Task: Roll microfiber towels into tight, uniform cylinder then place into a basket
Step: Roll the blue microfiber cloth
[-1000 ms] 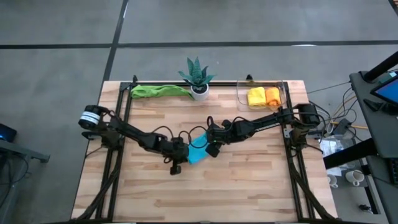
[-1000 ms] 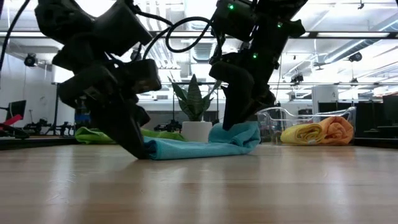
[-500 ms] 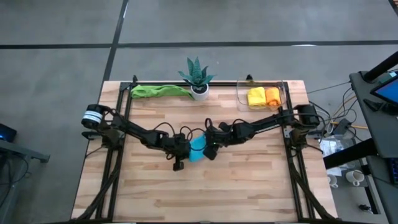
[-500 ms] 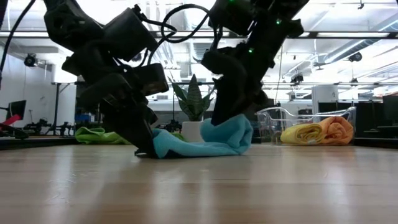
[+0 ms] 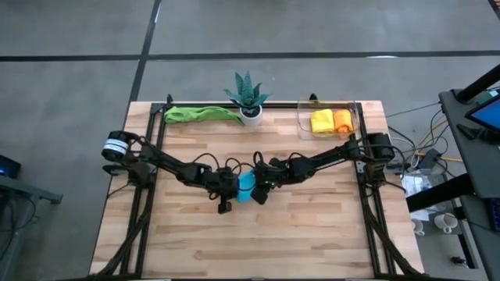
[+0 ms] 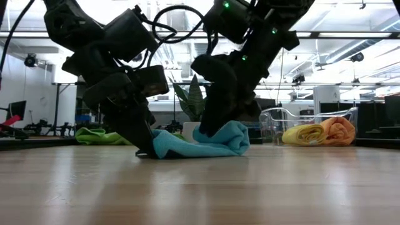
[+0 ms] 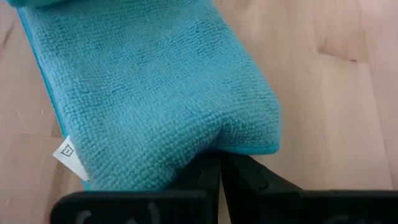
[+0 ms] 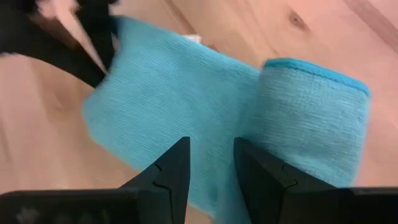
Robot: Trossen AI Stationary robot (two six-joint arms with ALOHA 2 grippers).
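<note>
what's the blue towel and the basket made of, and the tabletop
Blue towel: soft microfiber-type cloth, going by its fine looped nap and sewn tag. Basket: seemingly clear glossy plastic, since the rolls inside show through. Tabletop: pale wood strips, butcher-block style, with visible grain and a low sheen.

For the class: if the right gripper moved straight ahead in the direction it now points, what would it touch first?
Most likely the light blue towel. The right gripper points at the cloth, which fills the space just beyond its part-open jaws in its wrist view. Past the towel sits the left gripper, shut on the towel's other end. Exact depth is unclear.
</note>
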